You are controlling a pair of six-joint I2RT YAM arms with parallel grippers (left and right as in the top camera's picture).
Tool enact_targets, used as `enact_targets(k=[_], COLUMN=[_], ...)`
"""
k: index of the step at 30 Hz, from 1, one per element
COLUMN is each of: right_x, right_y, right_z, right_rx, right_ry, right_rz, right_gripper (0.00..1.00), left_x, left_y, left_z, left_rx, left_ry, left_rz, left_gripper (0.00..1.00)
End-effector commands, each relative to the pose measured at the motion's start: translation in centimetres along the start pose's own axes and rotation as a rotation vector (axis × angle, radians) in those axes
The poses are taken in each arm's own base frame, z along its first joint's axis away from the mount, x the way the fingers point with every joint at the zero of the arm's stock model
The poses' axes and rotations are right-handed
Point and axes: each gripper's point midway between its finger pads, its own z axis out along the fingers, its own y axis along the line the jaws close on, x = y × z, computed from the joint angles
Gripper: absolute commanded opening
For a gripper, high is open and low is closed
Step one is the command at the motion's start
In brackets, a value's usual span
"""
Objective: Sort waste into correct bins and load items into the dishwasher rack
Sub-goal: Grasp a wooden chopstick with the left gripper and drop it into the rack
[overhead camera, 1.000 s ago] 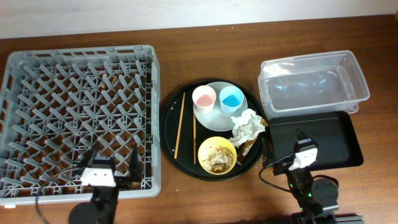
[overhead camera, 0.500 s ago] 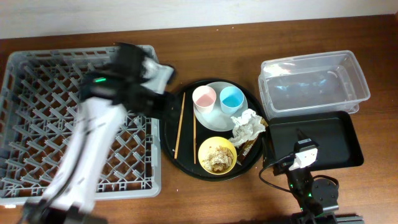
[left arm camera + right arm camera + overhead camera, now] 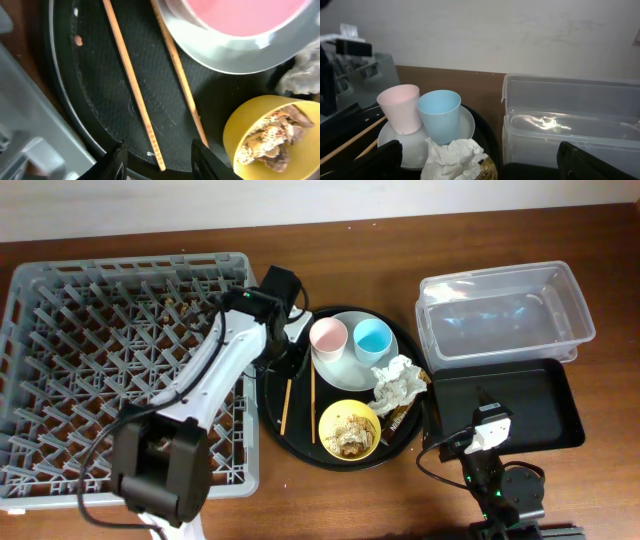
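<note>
Brown wooden table (image 3: 330, 260) carries everything: the rack (image 3: 80, 350) fills the left of the overhead view, a round tray (image 3: 300, 435) sits at centre, and at the right the tub (image 3: 500, 320) lies just above the black bin (image 3: 540, 395). On the round tray the plate (image 3: 350, 368) holds the pink cup (image 3: 328, 337) and blue cup (image 3: 372, 338) side by side. The napkin (image 3: 398, 383) touches the plate's lower right edge, and the wrapper (image 3: 402, 418) pokes out below the napkin. The bowl (image 3: 328, 418) with scraps (image 3: 350, 437) sits at the tray's lower edge. Two chopsticks (image 3: 289, 380) lie nearly parallel on the tray's left part. The left gripper (image 3: 161, 160) hovers over them with its fingers apart (nothing held), the end of one chopstick showing between the tips in the wrist view. The right gripper (image 3: 480, 155) sits low at the bottom right of the overhead view, by the black bin's lower edge. Its jaws are spread wide and empty, and its camera faces the cups and tub.
</note>
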Motion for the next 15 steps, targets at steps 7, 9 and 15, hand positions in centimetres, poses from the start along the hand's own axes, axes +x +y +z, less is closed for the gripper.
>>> enact_targets(k=[7,9,15], right_x=[0.2,0.2,0.2], right_y=[0.3,0.3,0.3], right_z=[0.0,0.0,0.0], right_rx=[-0.013,-0.013,-0.013], right_ry=[0.003,0.003,0.003], right_rz=[0.004,0.004,0.004], right_gripper=[0.99,0.99,0.99], left_x=[0.1,-0.5,-2.3], left_y=[1.1,1.1,0.4], left_z=[7.1,7.2,3.1], left_rx=[-0.011,-0.010,0.001], left_ry=[0.114,0.093,-0.030], left_rz=[-0.040,-0.041,-0.056], left_gripper=[0.36,0.34,0.34])
